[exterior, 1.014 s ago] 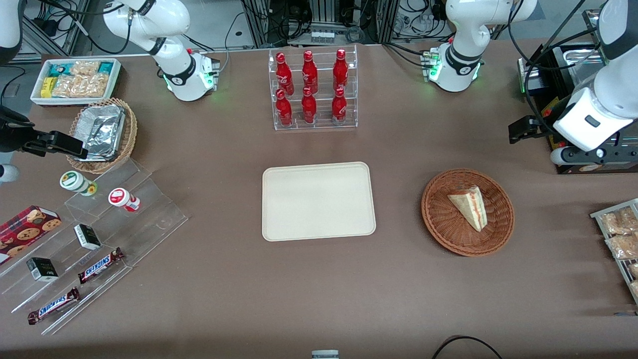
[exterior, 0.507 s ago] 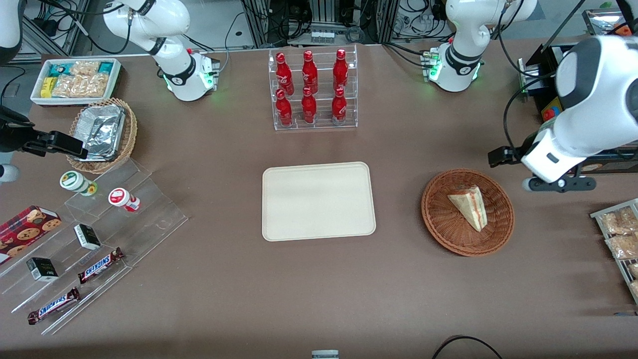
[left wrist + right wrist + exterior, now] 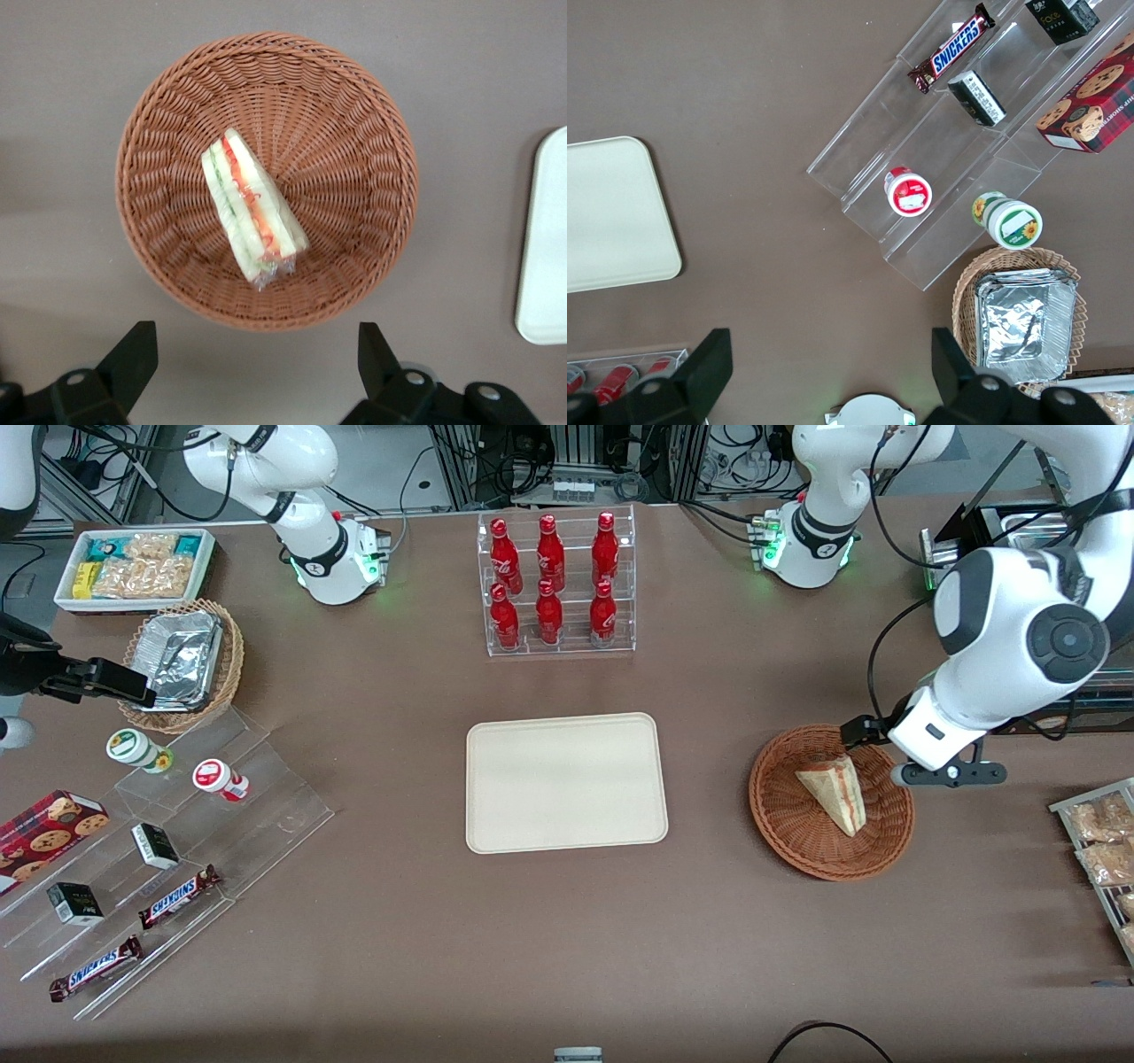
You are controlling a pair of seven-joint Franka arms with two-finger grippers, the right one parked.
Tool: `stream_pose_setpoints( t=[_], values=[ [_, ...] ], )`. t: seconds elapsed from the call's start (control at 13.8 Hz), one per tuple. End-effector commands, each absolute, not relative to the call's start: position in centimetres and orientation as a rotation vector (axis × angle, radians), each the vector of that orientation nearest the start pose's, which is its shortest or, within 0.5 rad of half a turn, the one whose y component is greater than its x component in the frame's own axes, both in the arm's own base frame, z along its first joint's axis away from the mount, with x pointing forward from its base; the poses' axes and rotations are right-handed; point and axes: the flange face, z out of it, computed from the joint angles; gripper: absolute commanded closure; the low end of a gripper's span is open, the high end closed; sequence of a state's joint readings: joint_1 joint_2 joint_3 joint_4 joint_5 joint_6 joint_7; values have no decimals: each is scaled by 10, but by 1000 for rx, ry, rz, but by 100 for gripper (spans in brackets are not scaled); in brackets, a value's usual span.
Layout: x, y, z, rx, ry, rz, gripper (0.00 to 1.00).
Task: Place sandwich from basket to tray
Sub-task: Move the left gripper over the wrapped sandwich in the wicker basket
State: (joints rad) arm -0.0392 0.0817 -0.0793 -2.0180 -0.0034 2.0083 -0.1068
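Observation:
The sandwich (image 3: 837,789) (image 3: 252,210), a clear-wrapped pale wedge with red and green filling, lies in the round reddish-brown wicker basket (image 3: 788,815) (image 3: 354,115). The cream tray (image 3: 565,781) (image 3: 545,248) lies flat beside the basket, toward the parked arm's end, with nothing on it. My left gripper (image 3: 864,732) (image 3: 252,354) hovers above the basket's rim, on the side farther from the front camera. Its fingers (image 3: 135,352) are spread wide and open, holding nothing. Bare table shows between them, and the sandwich lies ahead of them.
A clear rack of red bottles (image 3: 555,584) stands farther from the front camera than the tray. Bagged snacks on a rack (image 3: 1103,850) sit at the working arm's end. A tan basket with foil trays (image 3: 183,662), clear steps with snacks (image 3: 177,850) and a white snack box (image 3: 135,567) lie toward the parked arm's end.
The left arm has come down toward the basket, and its gripper now hangs over the basket's rim. The sandwich, basket and tray have not moved.

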Motion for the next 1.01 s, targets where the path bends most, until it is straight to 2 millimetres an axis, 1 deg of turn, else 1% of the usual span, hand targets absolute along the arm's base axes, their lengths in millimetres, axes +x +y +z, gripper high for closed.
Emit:
stream_pose_setpoints(
  t=[0.0, 0.22, 0.36, 0.58, 0.72, 0.94],
  values=[
    [544, -64, 386, -3134, 34, 105, 0],
    [534, -59, 363, -3139, 3, 48, 0],
    [531, -55, 356, -3141, -32, 31, 0],
    [532, -56, 347, -3129, -270, 36, 0],
    [530, -56, 336, -3116, -409, 22, 0],
    [525, -56, 322, -3106, -628, -75, 0]
  ],
)
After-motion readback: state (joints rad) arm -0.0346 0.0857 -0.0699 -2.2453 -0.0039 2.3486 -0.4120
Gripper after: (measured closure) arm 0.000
